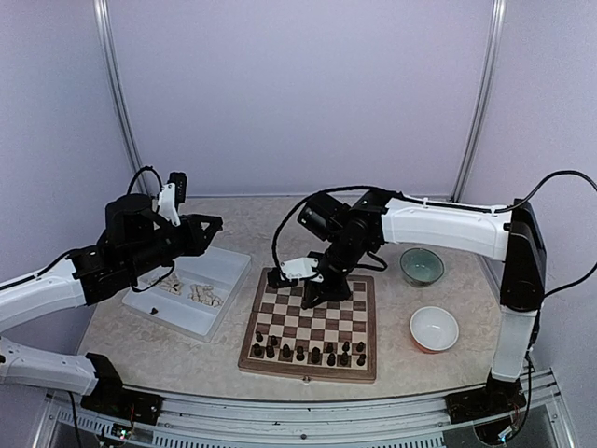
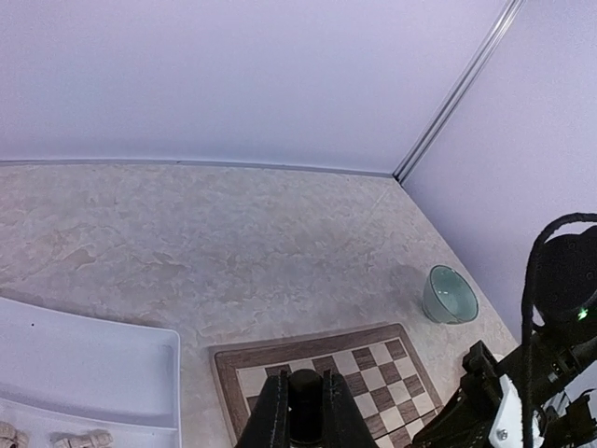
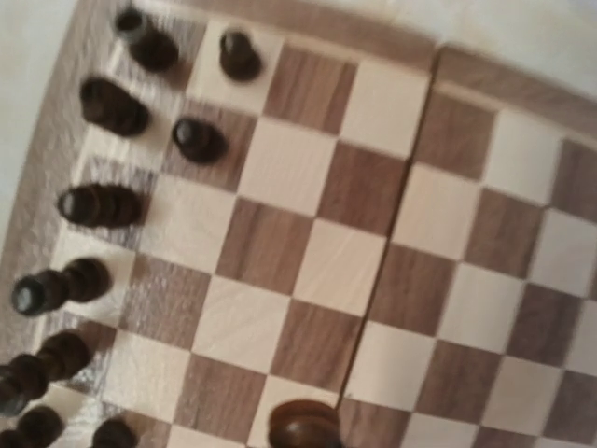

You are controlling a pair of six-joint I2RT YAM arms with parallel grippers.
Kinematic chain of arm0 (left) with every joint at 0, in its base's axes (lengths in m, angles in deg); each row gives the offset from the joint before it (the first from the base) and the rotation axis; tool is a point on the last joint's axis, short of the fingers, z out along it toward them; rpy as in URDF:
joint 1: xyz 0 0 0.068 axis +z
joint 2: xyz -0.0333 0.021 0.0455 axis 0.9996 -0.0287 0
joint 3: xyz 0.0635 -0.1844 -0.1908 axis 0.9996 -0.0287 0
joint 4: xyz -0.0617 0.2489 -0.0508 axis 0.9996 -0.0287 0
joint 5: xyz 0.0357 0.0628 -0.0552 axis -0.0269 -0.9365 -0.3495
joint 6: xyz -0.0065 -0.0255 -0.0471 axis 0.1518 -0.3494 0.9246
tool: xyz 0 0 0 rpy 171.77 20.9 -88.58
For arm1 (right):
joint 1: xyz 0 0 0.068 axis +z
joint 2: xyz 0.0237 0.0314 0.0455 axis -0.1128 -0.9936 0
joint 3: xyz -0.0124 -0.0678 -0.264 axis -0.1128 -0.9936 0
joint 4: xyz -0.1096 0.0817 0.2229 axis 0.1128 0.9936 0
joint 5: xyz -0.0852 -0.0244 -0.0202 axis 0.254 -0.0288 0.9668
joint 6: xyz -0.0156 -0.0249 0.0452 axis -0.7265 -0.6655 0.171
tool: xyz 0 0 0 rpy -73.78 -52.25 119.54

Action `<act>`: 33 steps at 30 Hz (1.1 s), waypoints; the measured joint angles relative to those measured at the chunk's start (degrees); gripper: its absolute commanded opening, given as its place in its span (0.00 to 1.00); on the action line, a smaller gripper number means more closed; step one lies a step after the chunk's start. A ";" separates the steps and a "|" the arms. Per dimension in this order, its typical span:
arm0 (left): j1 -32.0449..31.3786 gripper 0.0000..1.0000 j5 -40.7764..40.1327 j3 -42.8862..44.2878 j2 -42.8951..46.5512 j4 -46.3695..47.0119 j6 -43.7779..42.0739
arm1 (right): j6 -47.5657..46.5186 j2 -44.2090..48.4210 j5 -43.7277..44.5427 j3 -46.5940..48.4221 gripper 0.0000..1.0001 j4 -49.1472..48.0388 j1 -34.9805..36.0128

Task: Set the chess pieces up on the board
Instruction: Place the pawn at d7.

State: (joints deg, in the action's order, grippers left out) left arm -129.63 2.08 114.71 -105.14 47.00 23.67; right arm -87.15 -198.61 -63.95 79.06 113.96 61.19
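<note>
The chess pieces [image 1: 300,353] lined the board's [image 1: 347,322] near ranks; the left hand [image 2: 303,392] pinched a dark piece [image 2: 304,381], likely for placing next.

1. A robotics lab test cell: plain lilac wall panels [image 1: 298,93] joined by metal corner posts [image 1: 117,93] enclose a marbled tabletop [image 1: 252,210].
2. A left arm [image 1: 37,289] and a right arm [image 1: 448,229], cables trailing, mount on an aluminium rail [image 1: 308,411].
</note>
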 measured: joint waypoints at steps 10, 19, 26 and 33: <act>0.11 0.01 0.17 -2.80 0.52 -0.20 0.02 | -0.44 -8.07 5.38 3.26 0.04 5.38 4.09; 0.87 0.01 0.66 -3.93 0.55 -0.35 -0.09 | -1.95 -8.81 6.16 3.34 0.04 8.81 5.29; 1.09 0.01 0.79 -3.96 0.66 -0.33 -0.09 | -3.04 -8.85 6.12 3.34 0.04 10.43 6.29; 1.09 0.01 0.83 -4.35 0.66 -0.33 -0.09 | -3.21 -9.20 5.73 3.34 0.05 11.26 6.62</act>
State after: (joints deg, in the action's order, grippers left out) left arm -128.54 2.91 110.36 -104.49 46.67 23.58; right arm -90.36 -207.81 -58.22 82.41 125.21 67.82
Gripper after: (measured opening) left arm 0.105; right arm 0.089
